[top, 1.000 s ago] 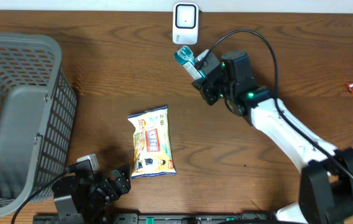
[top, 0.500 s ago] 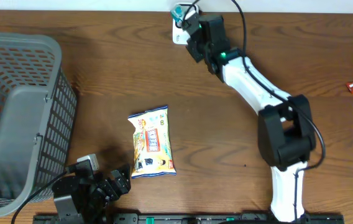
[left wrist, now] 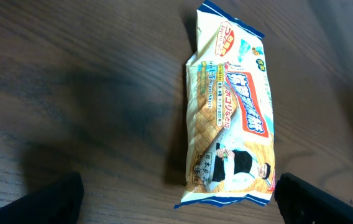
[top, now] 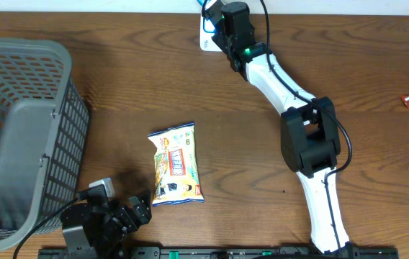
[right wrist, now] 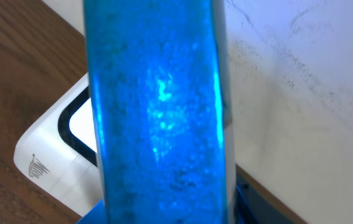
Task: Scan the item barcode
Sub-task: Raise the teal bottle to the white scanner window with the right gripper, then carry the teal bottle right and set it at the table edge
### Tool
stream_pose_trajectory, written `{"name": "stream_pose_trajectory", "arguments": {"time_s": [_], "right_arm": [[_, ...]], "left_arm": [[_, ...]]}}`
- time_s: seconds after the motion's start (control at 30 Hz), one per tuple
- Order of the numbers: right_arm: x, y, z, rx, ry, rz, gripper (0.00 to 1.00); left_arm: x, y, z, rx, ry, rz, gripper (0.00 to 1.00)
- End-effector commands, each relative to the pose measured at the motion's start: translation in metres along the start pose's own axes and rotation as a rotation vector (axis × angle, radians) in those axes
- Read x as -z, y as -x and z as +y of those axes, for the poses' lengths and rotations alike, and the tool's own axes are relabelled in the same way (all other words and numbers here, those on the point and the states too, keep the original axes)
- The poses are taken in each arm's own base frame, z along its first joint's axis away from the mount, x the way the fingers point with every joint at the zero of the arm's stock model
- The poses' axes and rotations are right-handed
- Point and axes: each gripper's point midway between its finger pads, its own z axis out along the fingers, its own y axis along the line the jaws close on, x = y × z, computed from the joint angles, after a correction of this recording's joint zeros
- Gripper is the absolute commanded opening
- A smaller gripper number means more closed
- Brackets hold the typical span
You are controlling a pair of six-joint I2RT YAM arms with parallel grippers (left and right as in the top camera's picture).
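Since a second ago, the right gripper (top: 216, 14) has swung the blue item (right wrist: 158, 112) it clamps up to the scanner (right wrist: 52, 149); we cannot make out its print. Left gripper (left wrist: 176, 190) stands open beside the snack packet (left wrist: 229, 118).

a glossy blue packet (right wrist: 158, 112) fills the middle, top to bottom. behind it at left, a white scanner (right wrist: 46, 158) sits on the wooden table (right wrist: 9, 62); pale wall (right wrist: 301, 93) at right.
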Motion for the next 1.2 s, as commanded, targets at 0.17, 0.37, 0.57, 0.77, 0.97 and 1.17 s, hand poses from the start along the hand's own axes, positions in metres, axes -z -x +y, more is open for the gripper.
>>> {"name": "stream_pose_trajectory", "arguments": {"time_s": [0.17,0.37,0.57,0.77,0.97,1.17], "right_arm": [[0.010,0.024,-0.031,0.069,-0.083,-0.036,0.01],[0.025,0.020,-0.049,0.033,-0.131,0.024,0.01],[0.075,-0.009,-0.108,-0.038,-0.160,0.199,0.01],[0.107,-0.095,-0.167,-0.290,-0.206,0.434,0.01],[0.120,-0.213,-0.205,-0.408,-0.245,0.693,0.01],[0.141,-0.344,-0.239,-0.517,-0.330,0.900,0.02]], "left_arm": [[-0.001,-0.010,0.003,0.002,0.005,0.039,0.99],[-0.001,-0.010,0.003,0.002,0.005,0.039,0.98],[-0.001,-0.010,0.003,0.002,0.005,0.039,0.98],[-0.001,-0.010,0.003,0.002,0.005,0.039,0.98],[-0.001,-0.010,0.003,0.002,0.005,0.039,0.98],[-0.001,-0.010,0.003,0.002,0.005,0.039,0.98]]}}
